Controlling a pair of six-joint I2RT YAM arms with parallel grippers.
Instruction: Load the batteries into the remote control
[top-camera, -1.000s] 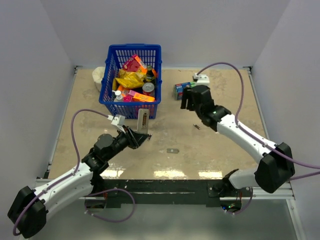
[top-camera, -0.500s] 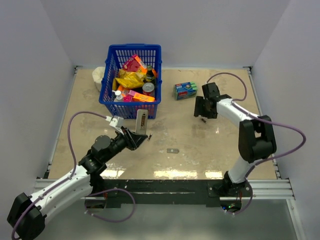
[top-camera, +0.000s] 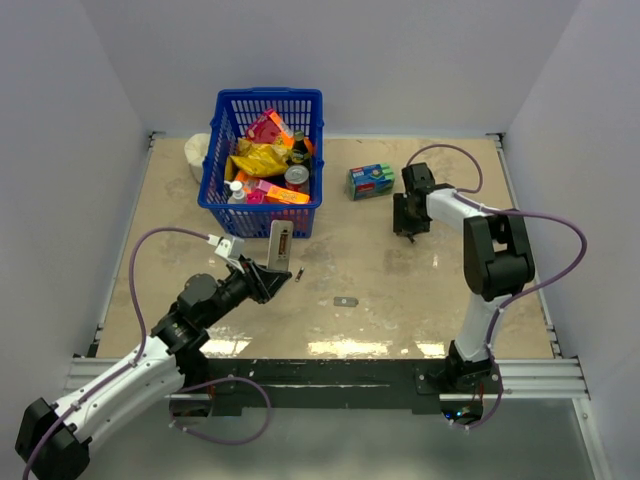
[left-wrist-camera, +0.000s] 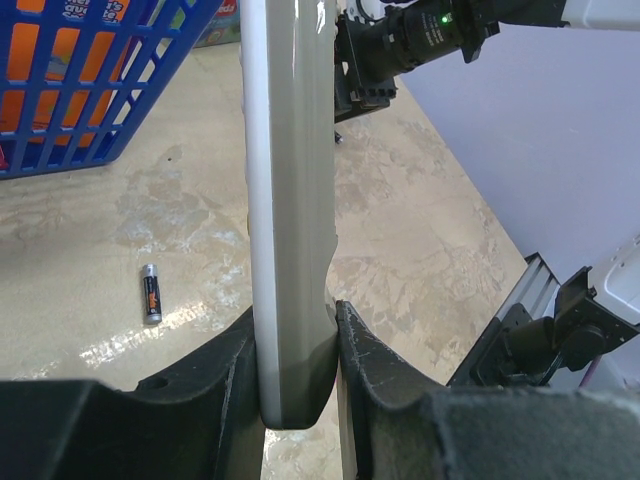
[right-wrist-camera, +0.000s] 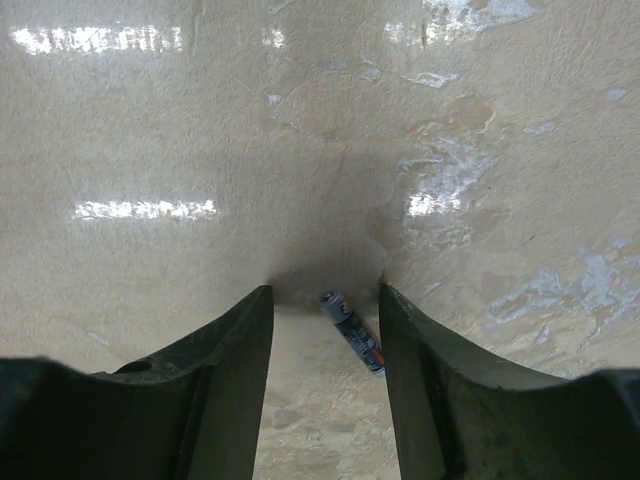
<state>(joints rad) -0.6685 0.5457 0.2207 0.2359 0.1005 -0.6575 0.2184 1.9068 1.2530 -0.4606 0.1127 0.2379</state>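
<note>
Battery (right-wrist-camera: 352, 333) is lying askew on the tabletop (right-wrist-camera: 300, 150) between the open right fingers (right-wrist-camera: 220, 380), risking a roll-out as they close, while the left fingers (left-wrist-camera: 205, 400) are gripping the remote (left-wrist-camera: 290, 200) upright.

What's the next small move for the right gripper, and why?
Probably close the right gripper on the battery: its open jaws straddle it on the table, and the left gripper holds the remote ready.
</note>
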